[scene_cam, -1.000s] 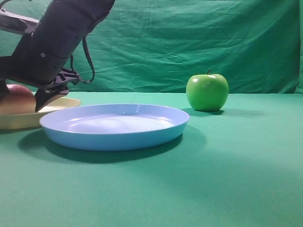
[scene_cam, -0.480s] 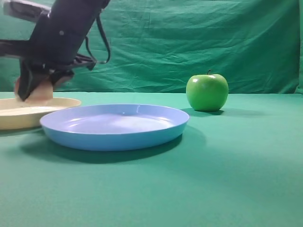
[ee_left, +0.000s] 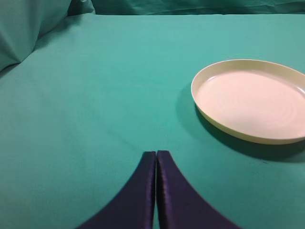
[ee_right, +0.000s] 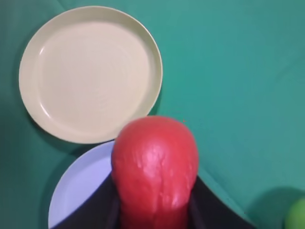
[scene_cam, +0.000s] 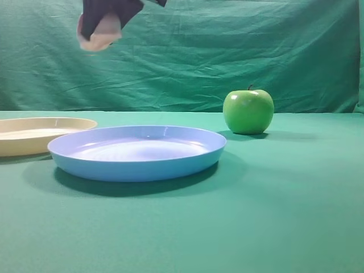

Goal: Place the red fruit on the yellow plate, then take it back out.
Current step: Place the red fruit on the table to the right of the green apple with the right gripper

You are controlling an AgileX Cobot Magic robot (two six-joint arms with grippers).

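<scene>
The right gripper [ee_right: 155, 210] is clamped on the red fruit [ee_right: 155, 164], its dark fingers [ee_right: 209, 205] pressed against the fruit's two flanks, the fruit bulging forward between them and filling the middle of the right wrist view. In the exterior high view the fruit [scene_cam: 99, 35] hangs high at the upper left, only its pale underside showing beneath the dark gripper [scene_cam: 108, 11] — well clear of the green cloth [scene_cam: 273, 216]. The yellow plate [ee_right: 90, 74] lies bare below, with the rim of the light blue plate [ee_right: 81, 191] just beside it; seen from above, the fruit sits over the near edge where the two plates meet. From the side, the yellow plate [scene_cam: 40, 133] lies at the far left, partly behind the blue plate [scene_cam: 136, 152]. A green apple [scene_cam: 248, 111] stands well apart to the right. The left gripper [ee_left: 156, 186] is pressed shut on nothing — low over the cloth, the yellow plate [ee_left: 252, 102] ahead to its right.
</scene>
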